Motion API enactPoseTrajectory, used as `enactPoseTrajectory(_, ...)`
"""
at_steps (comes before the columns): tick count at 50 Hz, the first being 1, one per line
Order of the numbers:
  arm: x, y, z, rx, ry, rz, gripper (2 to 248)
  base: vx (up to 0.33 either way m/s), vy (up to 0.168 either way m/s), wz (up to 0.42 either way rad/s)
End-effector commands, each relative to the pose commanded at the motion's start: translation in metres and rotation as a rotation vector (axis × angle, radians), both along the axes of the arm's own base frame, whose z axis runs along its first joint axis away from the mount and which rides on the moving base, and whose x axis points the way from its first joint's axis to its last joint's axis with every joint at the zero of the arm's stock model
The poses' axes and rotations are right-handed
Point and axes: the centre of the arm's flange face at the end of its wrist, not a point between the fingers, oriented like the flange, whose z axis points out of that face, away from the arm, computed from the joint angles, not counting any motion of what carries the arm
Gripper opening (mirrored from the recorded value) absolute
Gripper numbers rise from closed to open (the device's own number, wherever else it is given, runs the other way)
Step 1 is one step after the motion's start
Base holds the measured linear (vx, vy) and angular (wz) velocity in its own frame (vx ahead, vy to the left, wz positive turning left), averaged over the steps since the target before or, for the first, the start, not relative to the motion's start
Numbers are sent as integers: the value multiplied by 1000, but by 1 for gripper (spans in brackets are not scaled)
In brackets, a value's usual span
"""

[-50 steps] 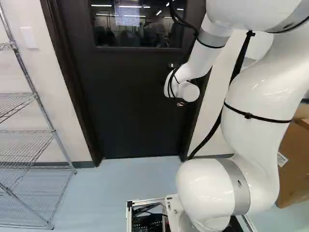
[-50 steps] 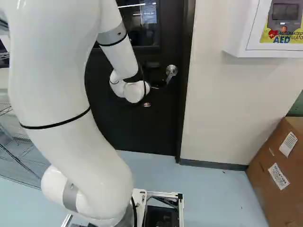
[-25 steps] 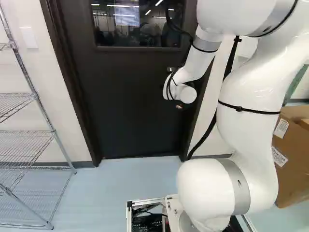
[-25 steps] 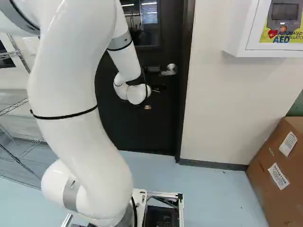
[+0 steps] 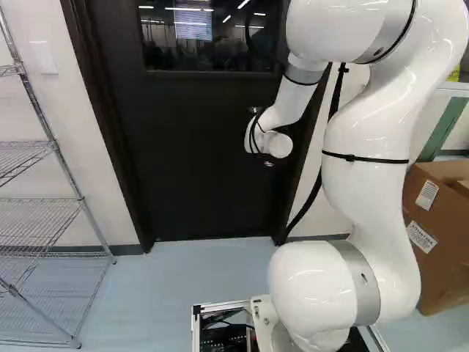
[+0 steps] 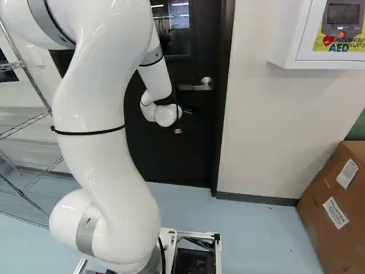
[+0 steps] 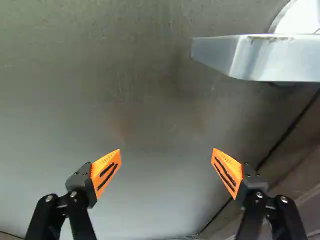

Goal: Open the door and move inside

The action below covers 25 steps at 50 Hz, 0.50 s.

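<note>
Black door [image 5: 198,161] stands shut, upper middle of the left base view; its metal handle [image 6: 204,85] sits level, upper middle of the right base view. My gripper [image 7: 167,150] hangs wide open, empty, with turning, opening and entry all to do. The door bars me; wire shelving [image 5: 37,217] flanks it at left, a carton [image 6: 319,200] at right.
</note>
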Motion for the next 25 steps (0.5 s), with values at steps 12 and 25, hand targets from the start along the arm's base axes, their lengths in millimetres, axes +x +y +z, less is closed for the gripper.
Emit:
enactPoseTrajectory(12, 5, 0, 0, -1, -15, 1, 247, 0, 0, 0)
enactPoseTrajectory(25, 24, 0, 0, -3, -39, 3, 247, 0, 0, 0)
